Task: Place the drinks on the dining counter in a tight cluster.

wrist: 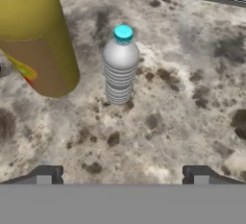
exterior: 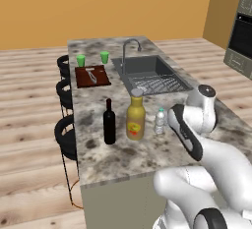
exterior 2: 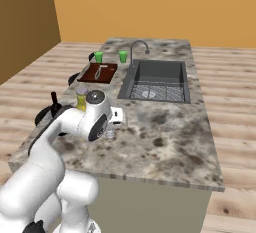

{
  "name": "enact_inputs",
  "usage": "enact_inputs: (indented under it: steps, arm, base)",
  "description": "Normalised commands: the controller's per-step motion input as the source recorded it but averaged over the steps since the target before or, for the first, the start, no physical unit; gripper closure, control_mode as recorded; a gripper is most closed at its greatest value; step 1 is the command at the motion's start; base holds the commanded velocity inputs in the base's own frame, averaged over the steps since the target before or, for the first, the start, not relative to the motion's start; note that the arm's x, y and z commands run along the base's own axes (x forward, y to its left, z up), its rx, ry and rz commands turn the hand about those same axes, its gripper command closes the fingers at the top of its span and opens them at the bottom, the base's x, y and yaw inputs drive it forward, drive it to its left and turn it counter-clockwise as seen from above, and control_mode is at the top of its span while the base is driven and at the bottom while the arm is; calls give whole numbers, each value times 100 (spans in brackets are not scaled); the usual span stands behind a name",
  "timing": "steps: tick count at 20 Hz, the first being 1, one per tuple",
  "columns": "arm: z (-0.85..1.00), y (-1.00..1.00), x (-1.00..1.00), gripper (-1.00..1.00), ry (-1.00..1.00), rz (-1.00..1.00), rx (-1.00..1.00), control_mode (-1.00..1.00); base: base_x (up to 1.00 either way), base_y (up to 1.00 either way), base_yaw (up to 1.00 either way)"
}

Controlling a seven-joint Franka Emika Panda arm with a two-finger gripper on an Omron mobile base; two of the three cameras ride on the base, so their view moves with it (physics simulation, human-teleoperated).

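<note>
Three drinks stand upright in a close row on the dining counter near its front edge. They are a slim black wine bottle, a fat yellow juice bottle and a small clear water bottle with a blue cap. In the hand view the water bottle stands alone on the marble with the juice bottle just to its left. My gripper is open and drawn back from the water bottle, with nothing between its fingertips. In the left base view my arm hides the gripper.
Behind the drinks lies an inset sink with a faucet. A dark red cutting board and two green cups stand at the far left. Black stools line the counter's left side.
</note>
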Motion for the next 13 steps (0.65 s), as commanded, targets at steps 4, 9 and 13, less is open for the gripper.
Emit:
enact_inputs:
  steps: [4,9,13]
  arm:
    - [68,-4,-56,-100,18,-37,0,-100]
    - [50,19,-87,-100,3,-9,0,-100]
    - [52,37,-88,-100,0,8,3,-100]
  base:
    - [0,0,0]
    - [0,0,0]
    - [0,0,0]
